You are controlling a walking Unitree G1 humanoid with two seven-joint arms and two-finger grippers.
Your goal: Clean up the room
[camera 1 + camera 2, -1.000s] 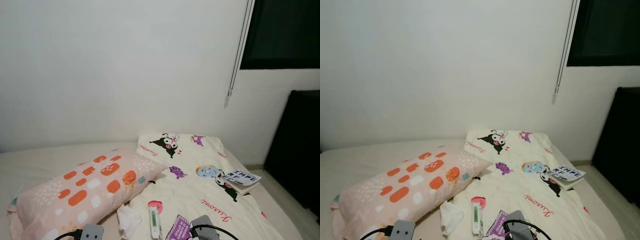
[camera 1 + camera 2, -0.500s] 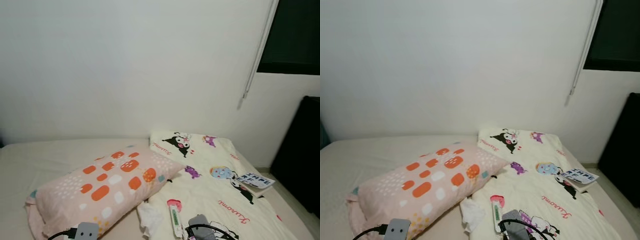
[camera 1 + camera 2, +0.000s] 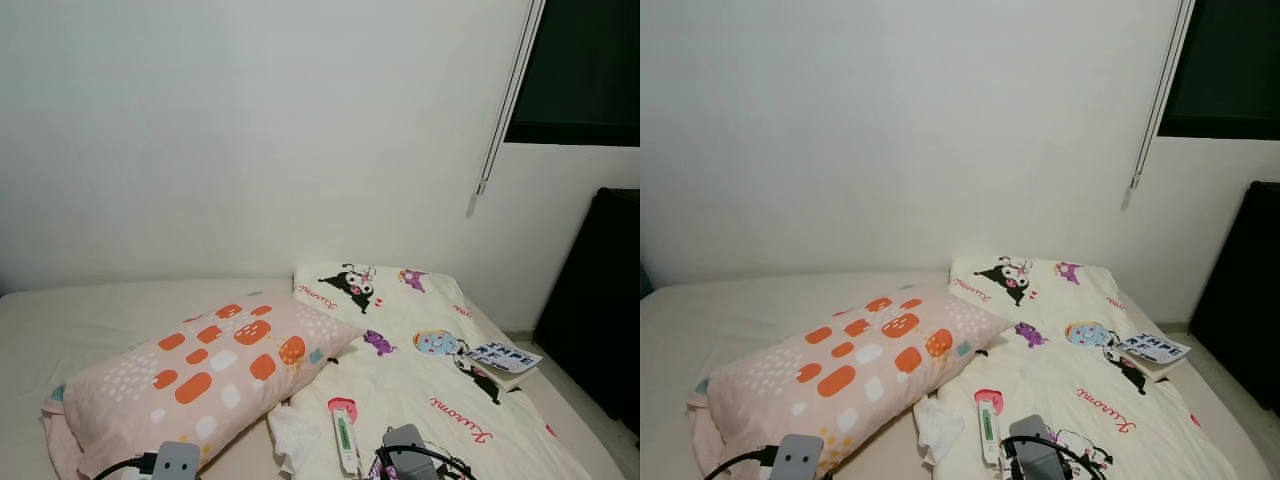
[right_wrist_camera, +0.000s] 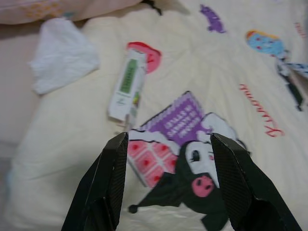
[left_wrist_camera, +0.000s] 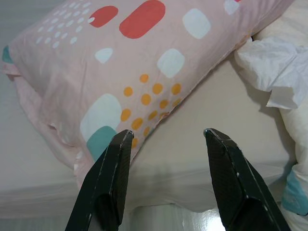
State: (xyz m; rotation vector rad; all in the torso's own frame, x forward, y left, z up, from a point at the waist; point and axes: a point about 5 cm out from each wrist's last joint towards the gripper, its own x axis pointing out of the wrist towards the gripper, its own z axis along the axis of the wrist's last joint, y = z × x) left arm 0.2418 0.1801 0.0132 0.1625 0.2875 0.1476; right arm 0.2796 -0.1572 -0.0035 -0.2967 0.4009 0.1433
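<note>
my left gripper (image 5: 166,134) agape over pink pillow (image 3: 200,375) | my right gripper (image 4: 168,139) agape above white box (image 4: 127,86), its label blurred | book (image 3: 500,357) at quilt (image 3: 420,380) edge, title unreadable

Crumpled white tissue (image 3: 296,436) on blanket's left edge, beside pink pillow. Small white-green box (image 3: 343,440) flat on cartoon blanket (image 3: 420,390), near foot edge. Book (image 3: 500,357) at blanket's right edge, closed.
</note>
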